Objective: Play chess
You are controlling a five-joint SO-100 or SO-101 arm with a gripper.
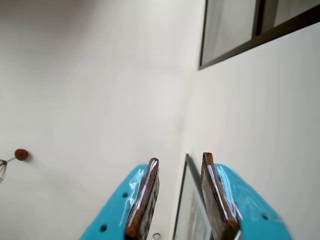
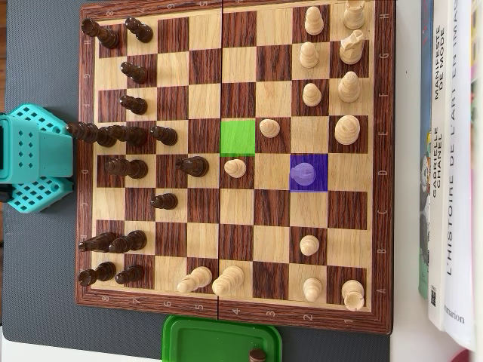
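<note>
Between the jaws [image 1: 180, 197] in the wrist view there's nothing but air: they stand parted and empty, teal shells with brown pads, pointing up at a pale wall, a dark-framed window [image 1: 235, 30] and a picture frame [image 1: 192, 210] below. No board in that shot at all.

The overhead view has the whole game. The chessboard [image 2: 234, 23] lies on a grey worktop [image 2: 38, 286], dark pieces on the left, light ones on the right. A light knight [image 2: 303, 173] sits on a purple-tinted square, and a green-tinted square [image 2: 238, 138] two files over and one row up is empty. My guess is that's the piece to move and where it goes.

It looks like turned wood: light, stiff, smooth, small base, easy to tip. I'd pinch it low around the neck, under the horse's head.

The arm shows only as a teal base [image 2: 30, 158] at the left edge. A green tub [image 2: 219, 335] with one dark piece sits below the board, books [image 2: 453, 151] on the right.
</note>
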